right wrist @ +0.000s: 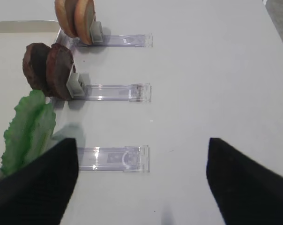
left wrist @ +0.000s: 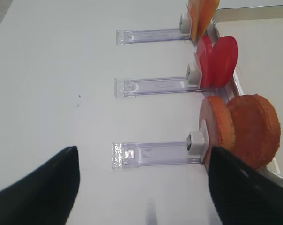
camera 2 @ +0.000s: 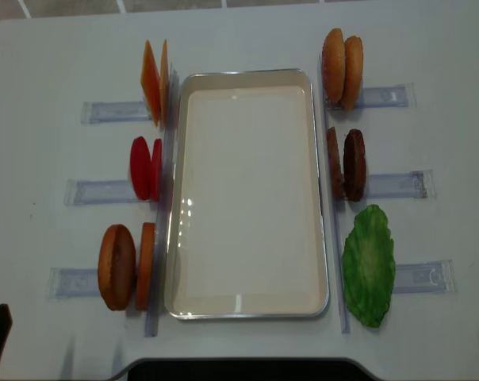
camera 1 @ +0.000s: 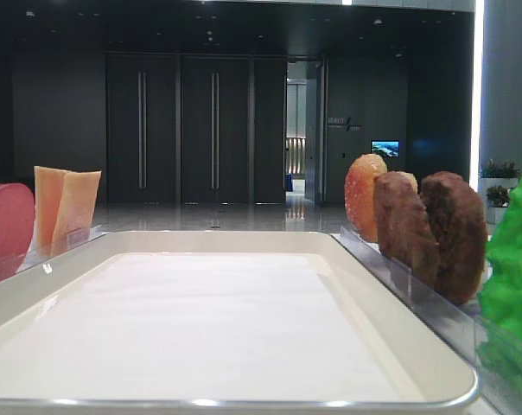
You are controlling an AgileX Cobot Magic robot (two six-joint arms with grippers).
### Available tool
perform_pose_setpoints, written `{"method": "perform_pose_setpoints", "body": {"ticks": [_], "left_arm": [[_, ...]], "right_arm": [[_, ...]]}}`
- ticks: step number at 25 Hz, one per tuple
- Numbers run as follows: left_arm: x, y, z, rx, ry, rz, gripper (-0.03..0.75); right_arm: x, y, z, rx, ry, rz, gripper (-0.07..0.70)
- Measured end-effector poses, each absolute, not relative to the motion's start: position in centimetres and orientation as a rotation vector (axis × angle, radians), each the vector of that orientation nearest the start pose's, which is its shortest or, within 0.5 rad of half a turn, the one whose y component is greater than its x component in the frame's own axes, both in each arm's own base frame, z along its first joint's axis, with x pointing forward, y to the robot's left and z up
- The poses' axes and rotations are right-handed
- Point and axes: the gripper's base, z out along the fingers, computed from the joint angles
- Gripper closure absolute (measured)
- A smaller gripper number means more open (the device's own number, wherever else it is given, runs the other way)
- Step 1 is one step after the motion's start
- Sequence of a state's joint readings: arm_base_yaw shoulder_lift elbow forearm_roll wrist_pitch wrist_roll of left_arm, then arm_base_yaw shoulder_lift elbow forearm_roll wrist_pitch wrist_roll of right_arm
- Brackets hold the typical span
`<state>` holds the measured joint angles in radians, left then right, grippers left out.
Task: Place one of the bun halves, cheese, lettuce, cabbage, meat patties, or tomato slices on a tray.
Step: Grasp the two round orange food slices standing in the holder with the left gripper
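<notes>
With nothing yet laid in the cream-white rectangular tray (camera 2: 247, 198), both the left gripper (left wrist: 144, 187) and right gripper (right wrist: 142, 183) are held spread and empty, the golden-orange bun halves (left wrist: 242, 131) just ahead-right of the left awaiting a first reach.

You've got bright, even overhead light on the white table (camera 2: 247, 32), shadows soft and faint. Glare spots sit on the tray (camera 2: 323, 190) floor around nine o'clock. Your low view is grainy, its dark hall backlit by a light strip at two o'clock. In both wrist views, the near dark fingers (right wrist: 33, 187) blur.
</notes>
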<state>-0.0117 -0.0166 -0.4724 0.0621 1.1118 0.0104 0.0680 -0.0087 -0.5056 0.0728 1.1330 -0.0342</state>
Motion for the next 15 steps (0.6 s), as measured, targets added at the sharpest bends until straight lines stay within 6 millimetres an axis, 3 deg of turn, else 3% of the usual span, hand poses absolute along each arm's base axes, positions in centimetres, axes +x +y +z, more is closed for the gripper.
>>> {"method": "perform_pose_setpoints", "body": {"ticks": [15], "left_arm": [[-0.65,0.5,26.56,0.019,2.106,0.072,0.055]], "right_arm": [[-1.05,0.53,27.32,-0.115,2.099,0.108,0.094]]}}
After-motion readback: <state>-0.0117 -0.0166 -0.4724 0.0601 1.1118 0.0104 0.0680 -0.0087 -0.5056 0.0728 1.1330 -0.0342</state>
